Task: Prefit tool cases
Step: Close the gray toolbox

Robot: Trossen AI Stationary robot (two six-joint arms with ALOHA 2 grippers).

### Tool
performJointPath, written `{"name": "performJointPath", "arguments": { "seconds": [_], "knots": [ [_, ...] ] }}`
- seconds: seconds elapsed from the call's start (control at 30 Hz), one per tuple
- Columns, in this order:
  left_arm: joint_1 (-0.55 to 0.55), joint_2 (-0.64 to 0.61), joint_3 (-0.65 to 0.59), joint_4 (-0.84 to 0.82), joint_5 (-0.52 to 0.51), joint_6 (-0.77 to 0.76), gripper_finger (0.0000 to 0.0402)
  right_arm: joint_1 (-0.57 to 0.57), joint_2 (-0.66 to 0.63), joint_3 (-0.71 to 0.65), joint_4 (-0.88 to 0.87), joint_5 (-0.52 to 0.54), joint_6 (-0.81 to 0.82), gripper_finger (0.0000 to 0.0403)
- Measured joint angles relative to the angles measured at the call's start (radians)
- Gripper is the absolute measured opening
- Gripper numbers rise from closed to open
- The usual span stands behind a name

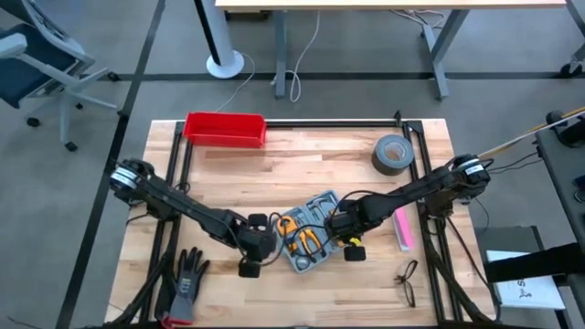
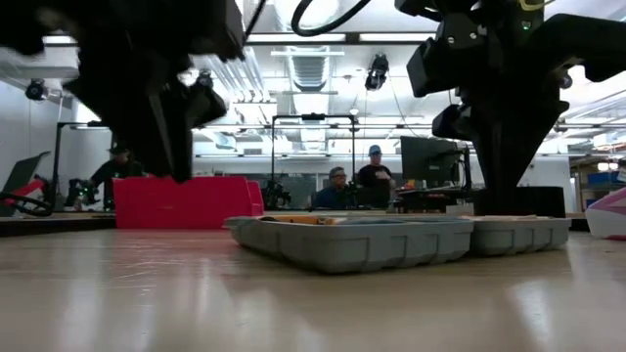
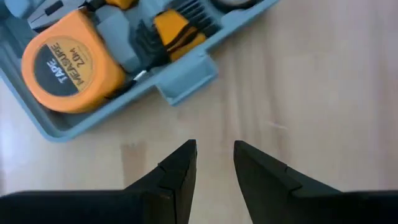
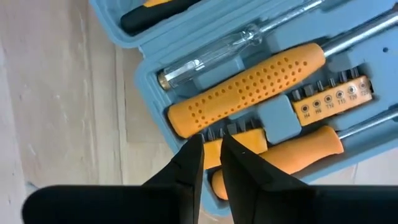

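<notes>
One tool case (image 1: pixel 309 233) lies open, rigid plastic, loaded, heavy; we grip at rim. Left gripper (image 3: pixel 214 163) slightly open, empty, beside case. Right gripper (image 4: pixel 211 155) nearly closed over orange screwdriver handle (image 4: pixel 249 90); grip unclear.

Overhead downward, low table-level, two close wrist views sharing case (image 1: pixel 309 230)

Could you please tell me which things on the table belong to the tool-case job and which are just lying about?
Part of the job:
- tool case, lying open with tools in it
- left hand, over bare wood beside the case
- right hand, over the screwdriver handles

Lying about:
- red bin
- tape roll
- black glove
- glasses
- pink item
</notes>
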Motion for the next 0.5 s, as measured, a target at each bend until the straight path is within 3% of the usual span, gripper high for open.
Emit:
{"name": "performJointPath", "arguments": {
  "seconds": [0.3,0.5],
  "knots": [
    [-0.069,0.049,0.000,0.112,-0.246,0.135,0.0114,-0.026,-0.061,-0.050,-0.041,0.062,0.093,0.0039],
    [-0.099,0.096,0.000,0.142,-0.248,0.261,0.0114,-0.086,-0.131,-0.129,0.002,0.070,0.147,0.0035]
  ]
}}
